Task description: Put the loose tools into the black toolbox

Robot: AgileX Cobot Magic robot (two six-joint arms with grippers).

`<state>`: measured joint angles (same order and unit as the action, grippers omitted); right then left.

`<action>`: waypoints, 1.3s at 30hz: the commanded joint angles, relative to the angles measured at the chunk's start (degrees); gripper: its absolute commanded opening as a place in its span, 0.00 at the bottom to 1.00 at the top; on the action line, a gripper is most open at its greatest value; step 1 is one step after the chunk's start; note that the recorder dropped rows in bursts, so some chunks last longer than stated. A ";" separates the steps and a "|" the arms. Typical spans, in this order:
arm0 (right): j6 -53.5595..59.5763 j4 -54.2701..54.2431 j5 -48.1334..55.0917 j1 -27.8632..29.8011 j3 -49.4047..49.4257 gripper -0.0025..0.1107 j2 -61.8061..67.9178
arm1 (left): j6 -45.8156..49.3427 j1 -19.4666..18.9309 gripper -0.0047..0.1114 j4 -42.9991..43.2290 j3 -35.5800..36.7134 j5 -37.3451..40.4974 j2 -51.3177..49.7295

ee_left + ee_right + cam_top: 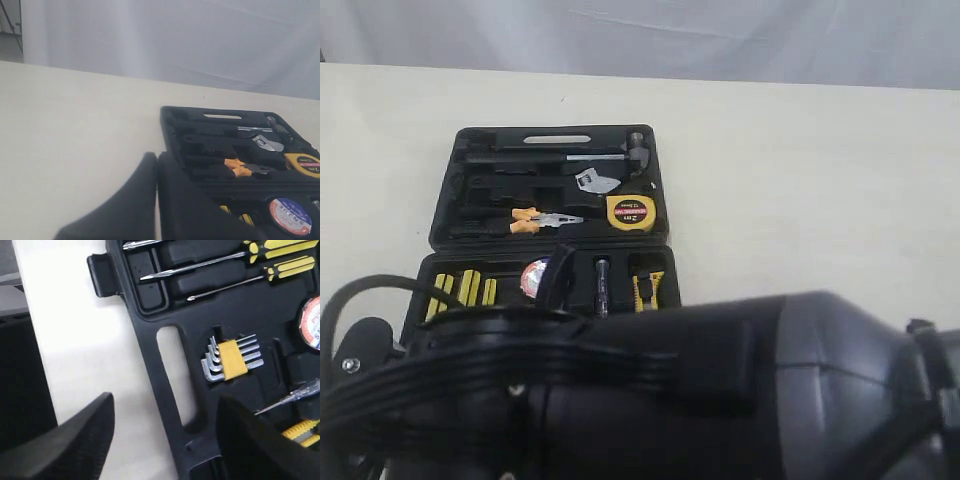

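Exterior high, facing down; wrist views close; all 3 share toolbox point(480, 140).

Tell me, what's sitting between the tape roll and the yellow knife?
A slim dark pen-shaped tool lies between the tape roll and the yellow knife, seen in the exterior view.

My right pincer point(165, 405) spread wide, nothing between its two fingers point(80, 435), my left pincer point(156, 162) pinched together, one big dark arm point(720, 390) of mine close to the outside camera.
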<state>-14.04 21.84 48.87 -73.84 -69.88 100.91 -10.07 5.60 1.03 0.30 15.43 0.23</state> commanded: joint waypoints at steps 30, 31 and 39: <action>-0.29 11.03 -5.53 -0.38 0.04 0.31 17.24 | 0.02 0.33 0.04 0.24 -0.30 0.07 -0.23; -0.29 11.03 -5.29 -0.38 0.04 0.22 17.24 | 0.02 0.33 0.04 0.24 -0.30 0.07 -0.23; 0.57 11.03 -0.36 -0.38 0.04 0.02 16.09 | 0.02 0.33 0.04 0.24 -0.30 0.07 -0.23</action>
<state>-13.15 33.99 44.26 -74.44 -70.11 117.37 -10.07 5.60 1.03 0.30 15.43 0.23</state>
